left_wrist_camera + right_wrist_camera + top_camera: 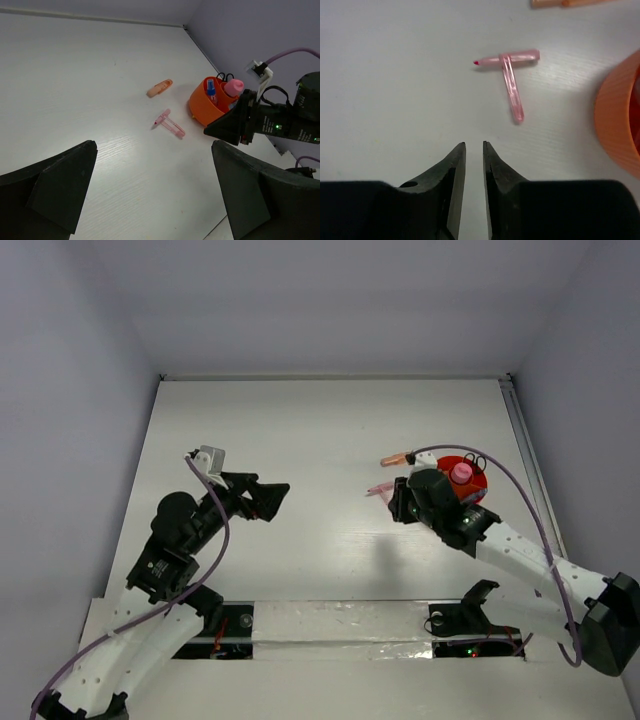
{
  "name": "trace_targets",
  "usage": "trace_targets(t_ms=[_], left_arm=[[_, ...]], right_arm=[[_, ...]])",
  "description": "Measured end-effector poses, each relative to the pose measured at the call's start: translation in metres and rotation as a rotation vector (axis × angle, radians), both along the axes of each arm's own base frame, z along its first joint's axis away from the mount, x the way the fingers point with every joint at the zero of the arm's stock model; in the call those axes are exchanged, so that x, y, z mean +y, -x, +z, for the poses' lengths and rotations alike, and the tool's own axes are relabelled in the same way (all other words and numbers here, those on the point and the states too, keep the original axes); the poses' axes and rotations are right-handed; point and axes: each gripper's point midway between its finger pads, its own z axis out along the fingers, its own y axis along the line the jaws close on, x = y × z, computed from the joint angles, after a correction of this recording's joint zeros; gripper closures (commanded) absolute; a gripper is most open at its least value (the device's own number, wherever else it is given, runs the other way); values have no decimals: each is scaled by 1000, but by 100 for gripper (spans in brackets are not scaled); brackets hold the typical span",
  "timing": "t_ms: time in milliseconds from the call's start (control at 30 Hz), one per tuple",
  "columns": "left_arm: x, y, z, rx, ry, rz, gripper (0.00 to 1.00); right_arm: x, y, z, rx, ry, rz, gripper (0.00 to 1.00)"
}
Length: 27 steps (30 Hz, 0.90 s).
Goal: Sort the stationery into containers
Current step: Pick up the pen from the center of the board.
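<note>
Just ahead of the right gripper's matt black plastic fingers lie two translucent, glossy pink plastic pieces forming a T on the matt white table, whose surface shows a fine wood-like grain. To their right, the round orange-red plastic bowl has a finely ribbed, satin wall.

Left claw agape, right claw near-closed.

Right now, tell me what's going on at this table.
Stationery is being sorted into the orange bowl, which already holds scissors, a pink tube and a blue piece. The right gripper, fingers nearly closed and empty, hovers near the two pink pieces forming a T. A peach marker lies beyond. The left gripper is open, idle.
</note>
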Motion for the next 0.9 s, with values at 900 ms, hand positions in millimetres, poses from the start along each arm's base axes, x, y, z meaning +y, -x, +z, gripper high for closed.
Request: trace_targets(t_ms=[900], left_arm=[[-8,-1,0,-21,-21,-52,1]], right_arm=[[-17,-31,-112,246,114,-121,43]])
